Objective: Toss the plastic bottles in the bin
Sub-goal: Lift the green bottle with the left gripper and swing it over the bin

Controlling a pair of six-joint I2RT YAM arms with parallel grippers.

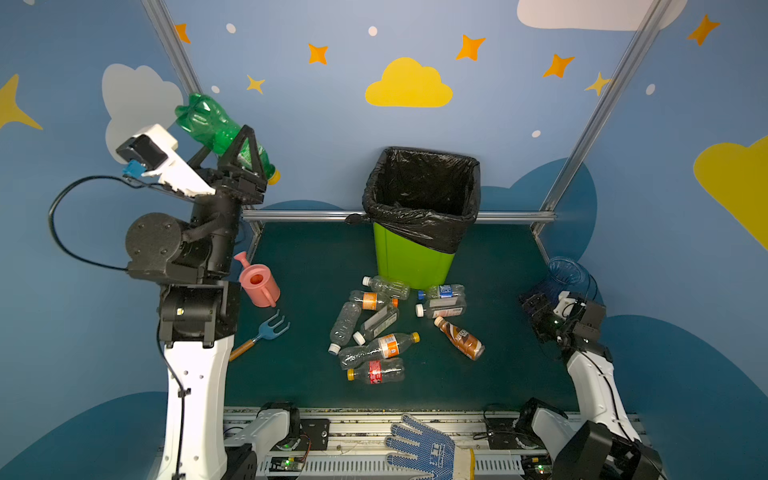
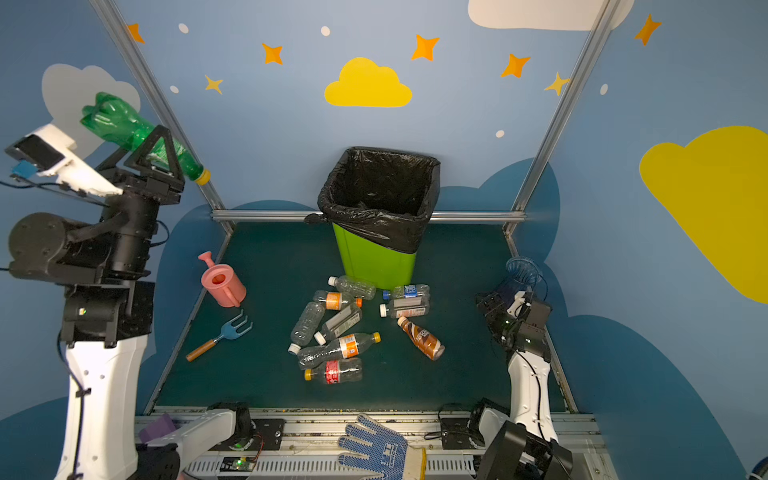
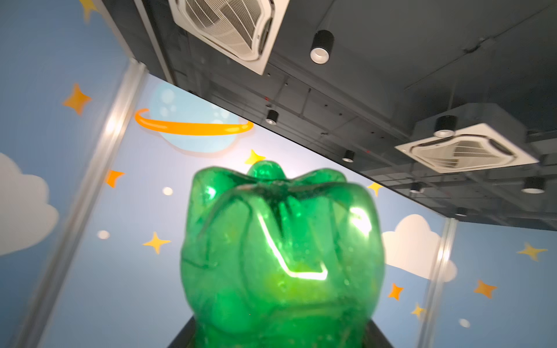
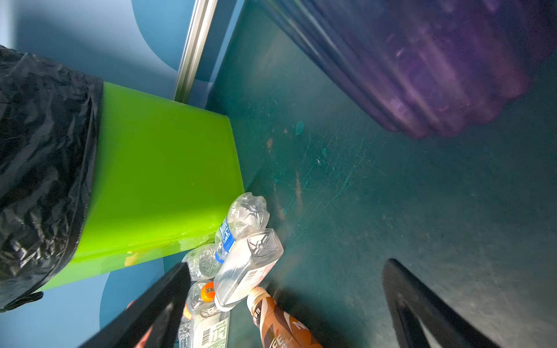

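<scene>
Green bottle seemingly between left gripper jaws

A green bottle with a yellow cap sits crosswise between the left jaws, high in the air, tilted with its base up and its cap down. Well below those jaws and off to their right, nine more bottles lie on their sides in a loose heap on the tabletop, mostly clear, with orange, red, blue or white labels. Among them a brown bottle lies nearest the right jaws, apart from them. Beyond the heap stands the bin, lime green and upright, with a black bag folded over its rim. Two bottles lie just beside its foot.
</scene>
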